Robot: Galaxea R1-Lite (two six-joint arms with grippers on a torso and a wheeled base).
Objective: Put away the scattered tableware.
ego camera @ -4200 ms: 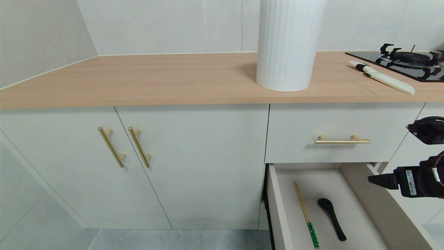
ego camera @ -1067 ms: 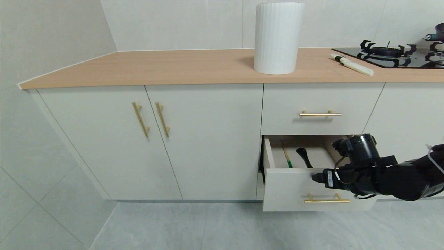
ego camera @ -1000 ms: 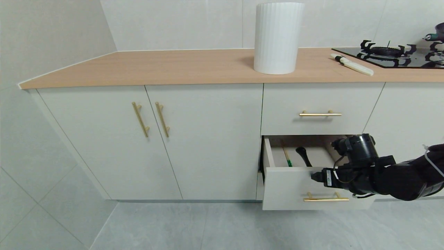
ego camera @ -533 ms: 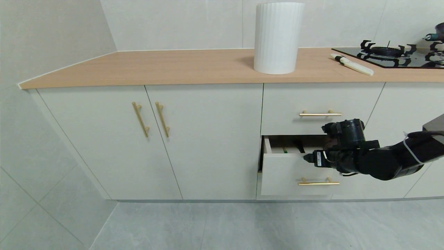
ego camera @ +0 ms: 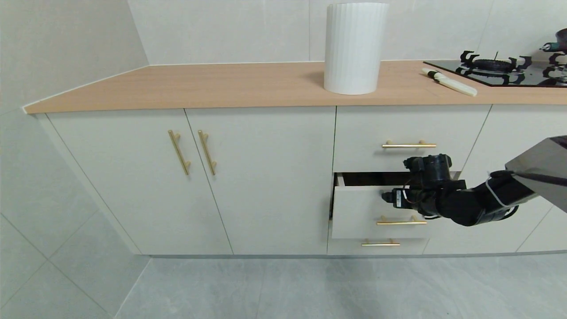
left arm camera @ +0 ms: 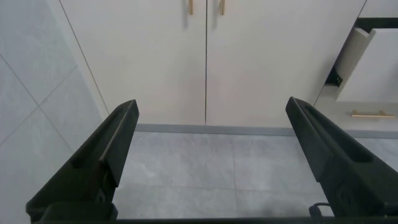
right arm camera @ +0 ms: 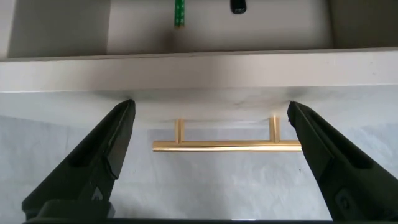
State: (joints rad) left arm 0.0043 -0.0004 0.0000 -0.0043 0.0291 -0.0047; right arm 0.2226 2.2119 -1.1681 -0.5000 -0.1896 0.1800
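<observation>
Drawer (ego camera: pixel 361 208) closing is in hand: right gripper (ego camera: pixel 386 196), fingers (right arm camera: pixel 106 155) wide open and empty, at its front; next, push fully in.

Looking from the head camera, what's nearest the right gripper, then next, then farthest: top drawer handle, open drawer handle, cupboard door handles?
From the right gripper:
1. Open drawer handle, just below.
2. Top drawer handle, above.
3. Cupboard door handles, far to the left.
</observation>
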